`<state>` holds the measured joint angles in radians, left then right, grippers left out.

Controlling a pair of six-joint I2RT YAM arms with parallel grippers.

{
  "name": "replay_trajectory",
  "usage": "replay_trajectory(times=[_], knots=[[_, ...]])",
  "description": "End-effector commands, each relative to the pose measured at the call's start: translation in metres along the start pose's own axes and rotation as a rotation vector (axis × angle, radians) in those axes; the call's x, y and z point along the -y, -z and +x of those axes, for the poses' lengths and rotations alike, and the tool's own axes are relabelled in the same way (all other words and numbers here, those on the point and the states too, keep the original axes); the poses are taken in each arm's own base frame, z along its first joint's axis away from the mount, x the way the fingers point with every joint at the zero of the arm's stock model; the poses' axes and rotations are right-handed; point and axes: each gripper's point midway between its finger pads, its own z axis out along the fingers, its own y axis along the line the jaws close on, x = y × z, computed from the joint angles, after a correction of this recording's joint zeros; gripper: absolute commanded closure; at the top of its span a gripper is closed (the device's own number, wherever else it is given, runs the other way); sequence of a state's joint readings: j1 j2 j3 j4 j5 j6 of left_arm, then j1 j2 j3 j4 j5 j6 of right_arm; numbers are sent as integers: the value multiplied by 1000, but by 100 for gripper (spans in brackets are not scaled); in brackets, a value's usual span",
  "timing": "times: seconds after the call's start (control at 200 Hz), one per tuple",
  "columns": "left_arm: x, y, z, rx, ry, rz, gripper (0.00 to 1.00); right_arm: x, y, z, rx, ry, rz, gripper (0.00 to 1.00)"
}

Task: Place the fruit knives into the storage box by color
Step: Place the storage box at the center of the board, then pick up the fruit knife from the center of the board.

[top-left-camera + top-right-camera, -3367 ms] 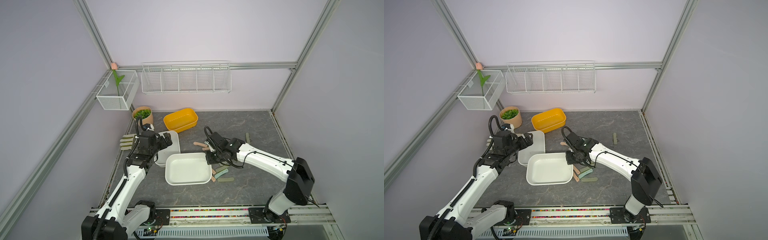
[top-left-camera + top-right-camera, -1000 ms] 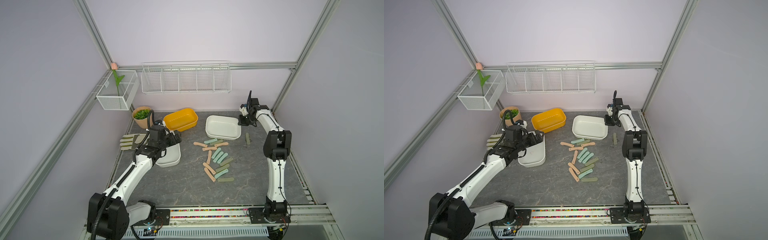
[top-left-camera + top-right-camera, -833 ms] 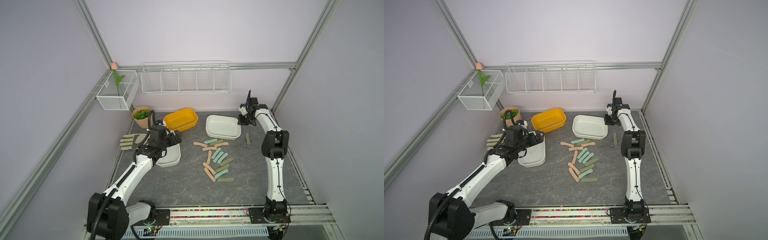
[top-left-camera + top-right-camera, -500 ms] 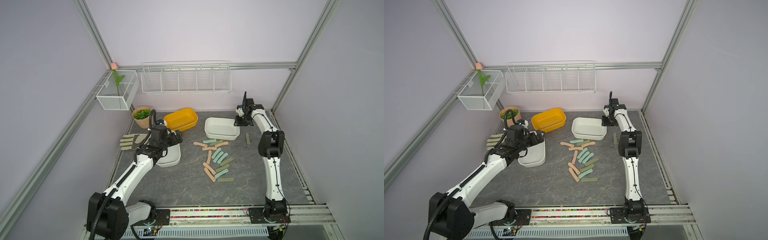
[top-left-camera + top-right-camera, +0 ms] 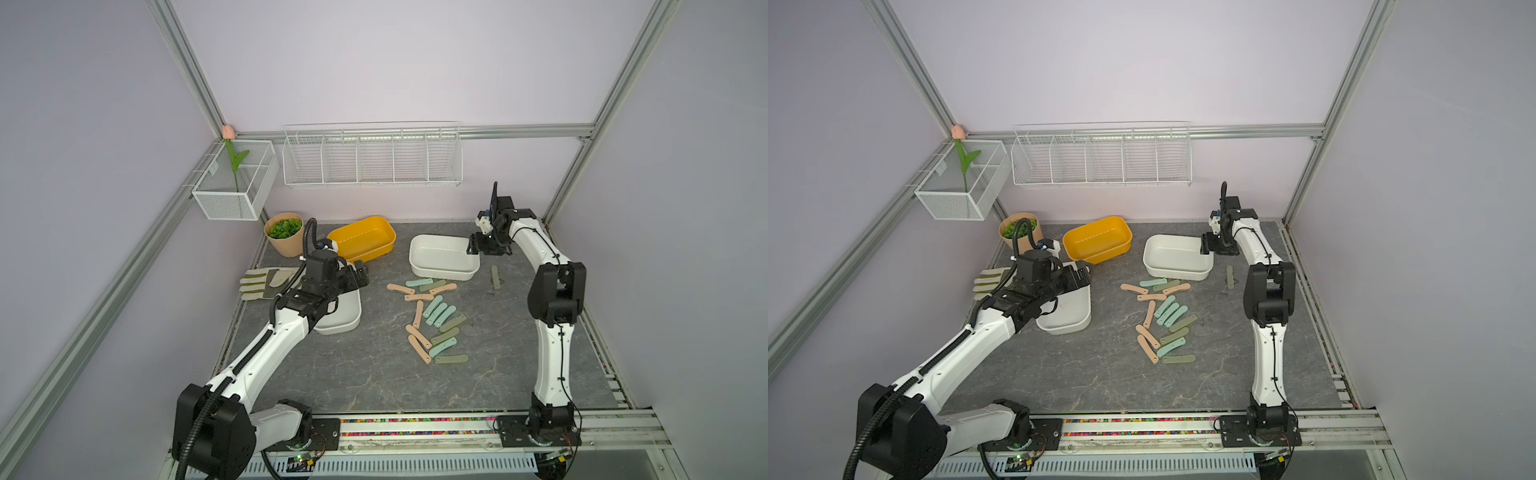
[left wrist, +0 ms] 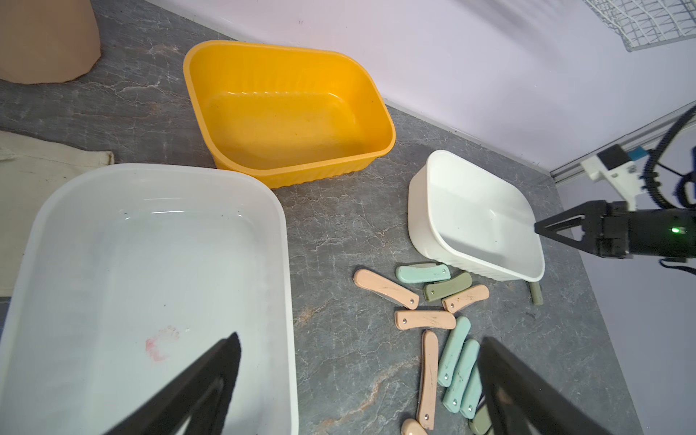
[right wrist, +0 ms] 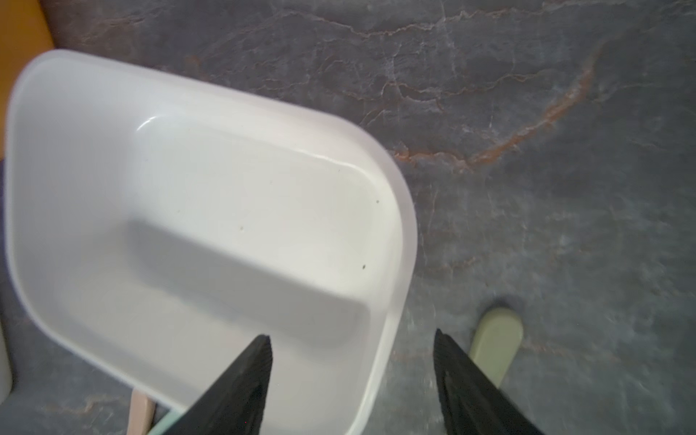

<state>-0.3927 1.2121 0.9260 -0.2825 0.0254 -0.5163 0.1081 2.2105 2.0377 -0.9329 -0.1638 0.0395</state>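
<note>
Several fruit knives (image 5: 436, 316) in peach, mint and olive lie loose mid-table, seen in both top views (image 5: 1167, 311). One olive knife (image 5: 494, 277) lies apart at the right (image 7: 495, 339). My right gripper (image 5: 473, 248) is open astride the right rim of an empty white storage box (image 5: 440, 272), one finger inside and one outside (image 7: 351, 334). My left gripper (image 5: 360, 273) is open and empty (image 6: 359, 339), hovering at the right edge of a second empty white box (image 5: 345, 320). An empty yellow box (image 5: 365, 237) stands behind.
A beige-and-olive glove (image 5: 266, 282) lies at the left edge. A potted plant (image 5: 284, 232) stands in the back left corner. A wire rack (image 5: 372, 160) and a mesh basket (image 5: 232, 183) hang on the walls above the table.
The right arm carried the white box from the middle to the back right, and its jaws have now opened off the rim. The left gripper stays open by its box.
</note>
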Motion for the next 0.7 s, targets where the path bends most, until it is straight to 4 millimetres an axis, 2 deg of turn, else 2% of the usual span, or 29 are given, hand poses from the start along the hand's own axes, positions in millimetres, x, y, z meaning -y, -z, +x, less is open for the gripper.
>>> replay_trajectory(times=[0.0,0.175,0.195,0.255,0.42,0.62,0.695], knots=[[3,13,1,17,8,-2,1,-28,45,-3,122,4,-26,28],[-5,23,22,-22,27,-22,1,-52,68,47,136,8,-32,28],[-6,24,25,-31,31,-24,1,-66,68,56,129,33,-40,28],[-12,26,35,-50,46,-35,1,-79,70,76,123,55,-39,28],[-25,34,62,-99,80,-47,1,-116,70,132,91,124,-37,28],[-28,47,76,-96,120,-14,1,-158,61,190,36,250,-25,29],[-29,49,82,-104,137,-7,1,-167,56,207,15,284,-3,30]])
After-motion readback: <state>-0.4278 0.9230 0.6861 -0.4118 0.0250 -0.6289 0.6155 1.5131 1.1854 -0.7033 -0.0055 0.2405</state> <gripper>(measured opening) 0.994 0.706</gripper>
